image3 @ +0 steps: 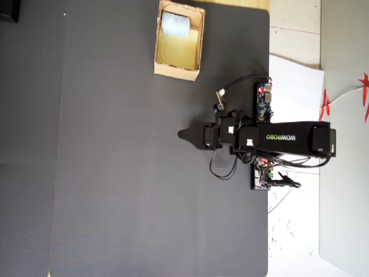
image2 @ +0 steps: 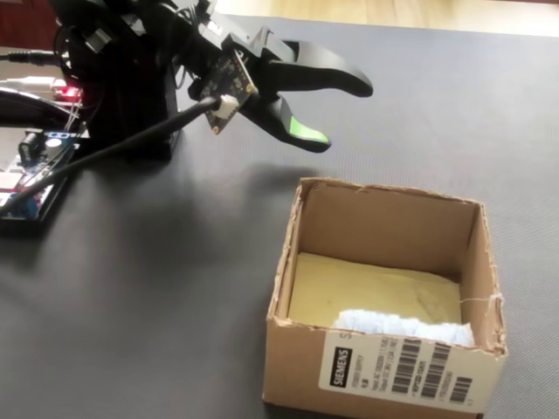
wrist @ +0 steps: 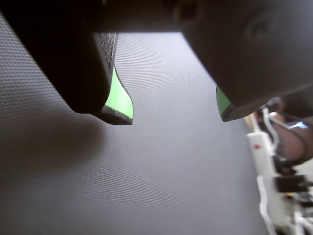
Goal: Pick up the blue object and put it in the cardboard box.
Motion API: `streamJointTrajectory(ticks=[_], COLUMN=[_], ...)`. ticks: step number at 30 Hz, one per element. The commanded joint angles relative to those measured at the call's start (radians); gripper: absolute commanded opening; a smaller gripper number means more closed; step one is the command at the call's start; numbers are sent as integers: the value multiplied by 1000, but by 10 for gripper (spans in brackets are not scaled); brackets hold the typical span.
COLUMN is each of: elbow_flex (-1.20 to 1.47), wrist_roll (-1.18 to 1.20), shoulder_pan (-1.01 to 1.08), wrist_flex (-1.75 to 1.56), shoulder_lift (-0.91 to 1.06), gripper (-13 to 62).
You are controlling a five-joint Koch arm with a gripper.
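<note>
The blue object (image2: 403, 328), a pale spool of thread, lies inside the cardboard box (image2: 382, 229) against its near wall; in the overhead view the blue object (image3: 174, 24) sits at the far end of the box (image3: 177, 72). My gripper (image2: 342, 113) hangs open and empty above the dark mat, behind and to the left of the box. The wrist view shows the gripper (wrist: 175, 118) with its green-padded fingers (wrist: 121, 100) wide apart and only bare mat between them. In the overhead view the gripper (image3: 184, 135) points left, well away from the box.
The arm's black base (image2: 131, 96) and circuit boards (image2: 35, 188) with a red light stand at the left of the fixed view. Overhead, boards (image3: 263, 101) and cables sit at the mat's right edge beside white paper (image3: 294, 86). White hardware (wrist: 264, 161) shows right of the wrist view.
</note>
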Motion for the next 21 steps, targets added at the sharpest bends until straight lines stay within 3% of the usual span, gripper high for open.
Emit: streamJointTrajectory(ticks=[1, 7, 21], elbow_flex=[40, 40, 40], wrist_roll=[2, 0, 3], shoulder_pan=[-8, -8, -2], wrist_flex=[5, 172, 195], shoulder_lift=[92, 91, 91], gripper=[344, 343, 341])
